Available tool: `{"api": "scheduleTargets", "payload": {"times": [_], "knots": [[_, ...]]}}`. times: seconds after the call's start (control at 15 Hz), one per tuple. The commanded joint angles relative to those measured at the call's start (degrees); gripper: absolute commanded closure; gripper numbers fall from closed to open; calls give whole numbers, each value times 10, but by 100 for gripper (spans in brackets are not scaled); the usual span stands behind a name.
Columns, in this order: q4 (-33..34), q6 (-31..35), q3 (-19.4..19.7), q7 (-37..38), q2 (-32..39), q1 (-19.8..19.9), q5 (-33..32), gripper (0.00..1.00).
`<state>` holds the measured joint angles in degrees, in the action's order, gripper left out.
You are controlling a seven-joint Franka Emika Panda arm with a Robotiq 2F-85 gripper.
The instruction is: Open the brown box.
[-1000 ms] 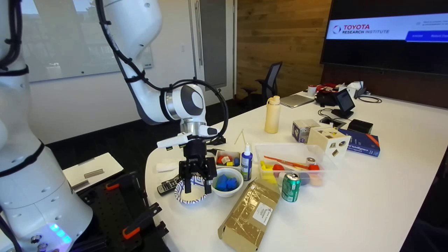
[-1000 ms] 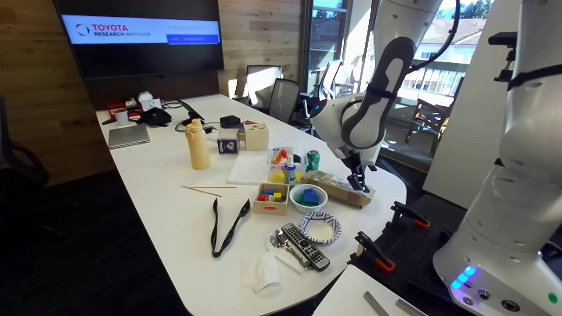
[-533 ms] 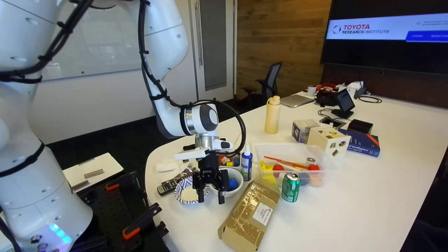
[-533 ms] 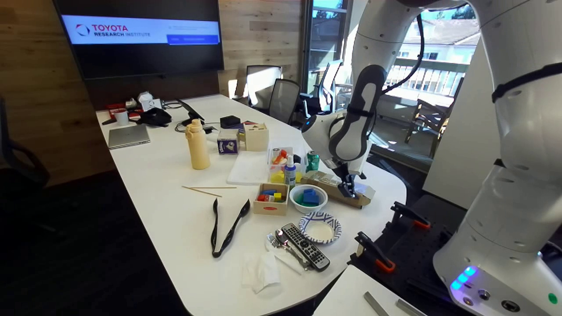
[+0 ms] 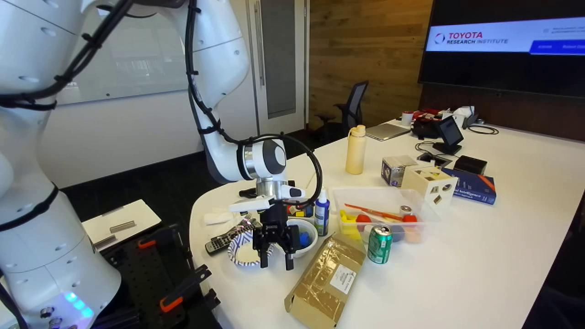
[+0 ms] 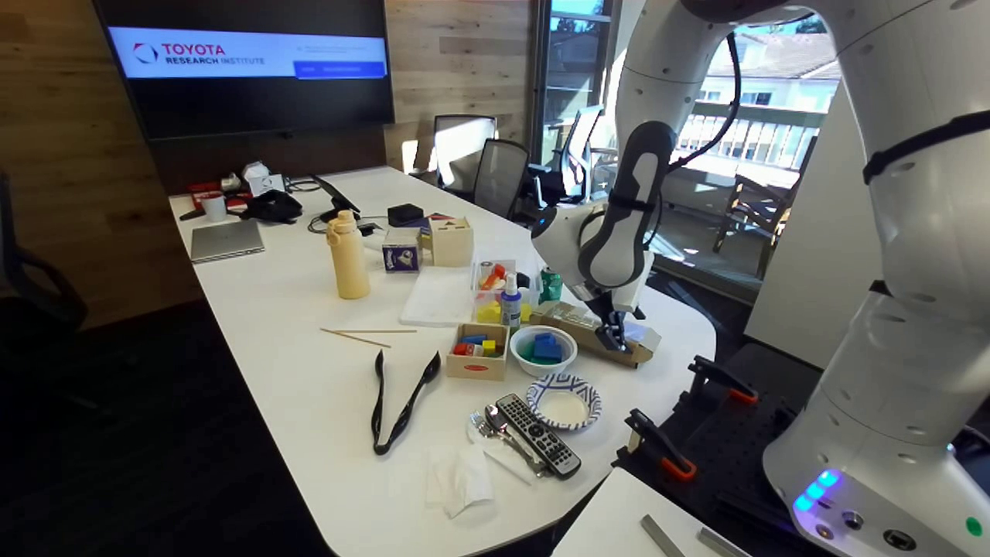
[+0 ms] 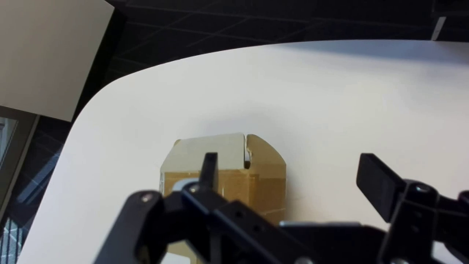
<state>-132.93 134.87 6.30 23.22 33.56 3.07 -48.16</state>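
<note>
Since one second ago, the gripper (image 5: 276,263) has been brought nearer to the brown box (image 5: 322,279) and lowered; over the latest half second hardly any travel is noted. No shift of the box is found across the same interval. It lies flat on the table (image 5: 457,274), with the green can (image 5: 380,246) just beside one long side and the white bowl (image 6: 544,371) near the opposite one. The fingers are spread wide and nothing is pinched: in the wrist view one finger (image 7: 209,167) is seen in front of the box, the other finger (image 7: 377,179) in front of table alone. In an exterior view a strip of table shows between fingertips and box, so contact is judged not to have been made; exact height cannot be told. At the box end seen in the wrist view, a grey flap (image 7: 229,150) is parted by a narrow gap from a brown tab (image 7: 265,154); whether this end is loose cannot be told. By inference, the task has been advanced only to the approach: opening is not yet begun, and the near-stillness is read as lining up. A fingertip worked into the gap seems to be called for next. If the box is pushed sideways instead, sliding toward the can is thought likely.
</note>
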Motion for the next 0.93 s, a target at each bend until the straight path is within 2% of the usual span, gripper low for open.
{"api": "scheduleTargets", "payload": {"times": [0.0, 0.47, 0.87], "knots": [[-16, 28, 24, 52, -3, -31, -16, 0], [9, 69, 52, 111, 47, -62, -42, 0], [45, 143, 87, 201, 95, -74, -122, 0]]}}
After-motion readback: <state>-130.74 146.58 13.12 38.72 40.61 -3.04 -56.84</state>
